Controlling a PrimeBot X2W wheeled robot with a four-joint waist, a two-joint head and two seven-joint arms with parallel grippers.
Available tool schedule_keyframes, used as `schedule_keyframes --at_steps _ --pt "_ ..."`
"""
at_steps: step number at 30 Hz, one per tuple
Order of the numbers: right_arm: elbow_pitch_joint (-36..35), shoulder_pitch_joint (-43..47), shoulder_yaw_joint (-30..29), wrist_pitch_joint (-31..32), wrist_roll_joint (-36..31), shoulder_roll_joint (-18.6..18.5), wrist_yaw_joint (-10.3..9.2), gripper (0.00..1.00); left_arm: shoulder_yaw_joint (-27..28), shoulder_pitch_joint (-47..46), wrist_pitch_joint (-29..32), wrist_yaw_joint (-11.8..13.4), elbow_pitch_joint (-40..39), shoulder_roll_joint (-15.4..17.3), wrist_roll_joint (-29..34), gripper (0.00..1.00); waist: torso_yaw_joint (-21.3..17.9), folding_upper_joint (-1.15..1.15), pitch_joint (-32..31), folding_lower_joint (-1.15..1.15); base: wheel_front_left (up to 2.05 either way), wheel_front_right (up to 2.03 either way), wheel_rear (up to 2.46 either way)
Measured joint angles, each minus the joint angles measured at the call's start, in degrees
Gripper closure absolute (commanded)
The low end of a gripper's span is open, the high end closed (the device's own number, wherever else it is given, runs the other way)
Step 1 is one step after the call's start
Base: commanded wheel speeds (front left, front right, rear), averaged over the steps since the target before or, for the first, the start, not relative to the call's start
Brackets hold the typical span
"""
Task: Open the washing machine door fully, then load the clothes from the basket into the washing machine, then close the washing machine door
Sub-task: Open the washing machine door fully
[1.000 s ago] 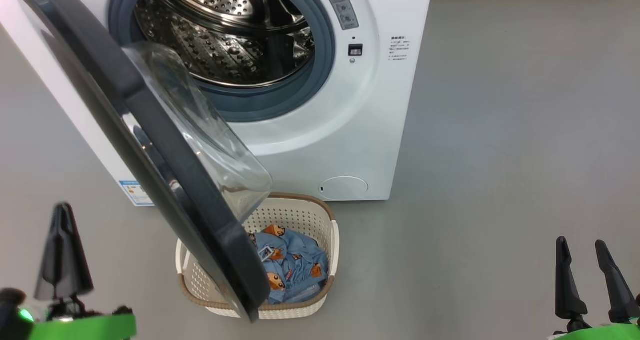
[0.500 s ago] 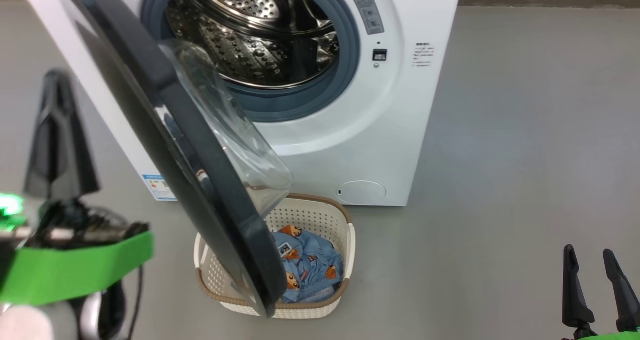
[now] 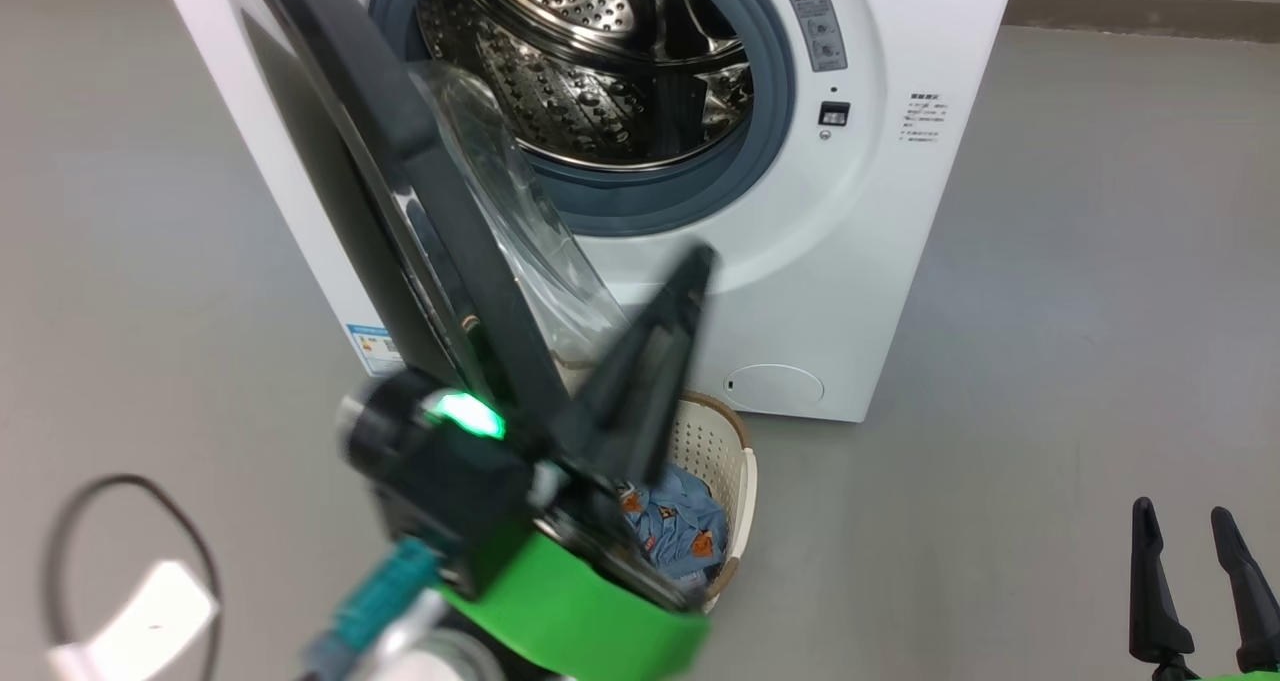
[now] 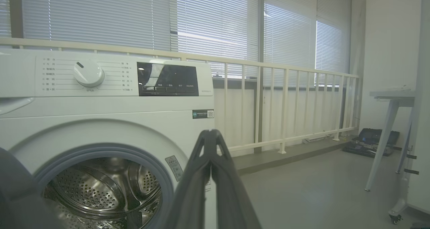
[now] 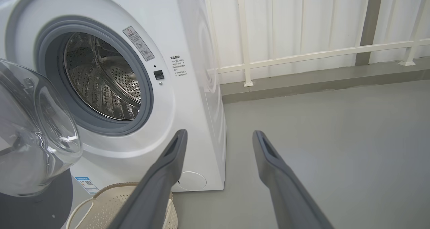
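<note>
Grey floor [image 3: 1050, 311] carries the washing machine [image 3: 900, 261] with its warning-triangle sticker [image 3: 815, 23]; left gripper [image 4: 211, 134] clenched empty, right gripper [image 5: 219, 135] spread open.

Washer open, door swung out, basket w/ clothes on floor.
washing machine [image 3: 900, 261]: white front-loader, steel drum & grey gasket showing, beyond the tips of the left gripper [image 3: 702, 259] fingers. washing machine door [image 3: 400, 161]: black rim, clear bowl, seen nearly edge-on, just left of those fingers in head view. basket [image 3: 738, 461]: cream, perforated, brown rim, upright, below the fingers, in front of machine. clothes [image 3: 680, 531]: lt blue w/ orange prints, crumpled inside basket.
</note>
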Motion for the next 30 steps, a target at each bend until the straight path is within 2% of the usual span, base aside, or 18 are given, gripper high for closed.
schedule_keyframes --at_steps 5,11,21,30 --pt "0.0 0.0 0.0 0.0 0.0 0.0 0.00 0.00 -7.2 2.8 -0.2 3.8 2.6 0.2 -2.7 1.00 0.8 0.00 0.3 0.00 0.00 0.00 0.00" --pt "0.0 0.0 0.1 0.0 0.0 0.0 0.00 0.00 -10.1 3.2 -1.9 7.2 4.7 0.4 -5.1 1.00 1.8 0.00 0.6 0.00 0.00 0.00 0.00" --pt "0.2 0.0 0.1 0.0 0.0 0.0 0.00 0.00 -14.5 7.7 -2.0 9.2 9.0 0.5 -9.0 1.00 3.4 0.00 1.6 0.00 0.00 0.00 0.00" --pt "0.3 -0.2 0.4 0.0 0.0 0.0 0.00 0.00 -13.6 8.4 -3.2 10.6 13.3 0.5 -12.5 1.00 4.2 0.00 2.3 0.00 0.00 0.00 0.00"
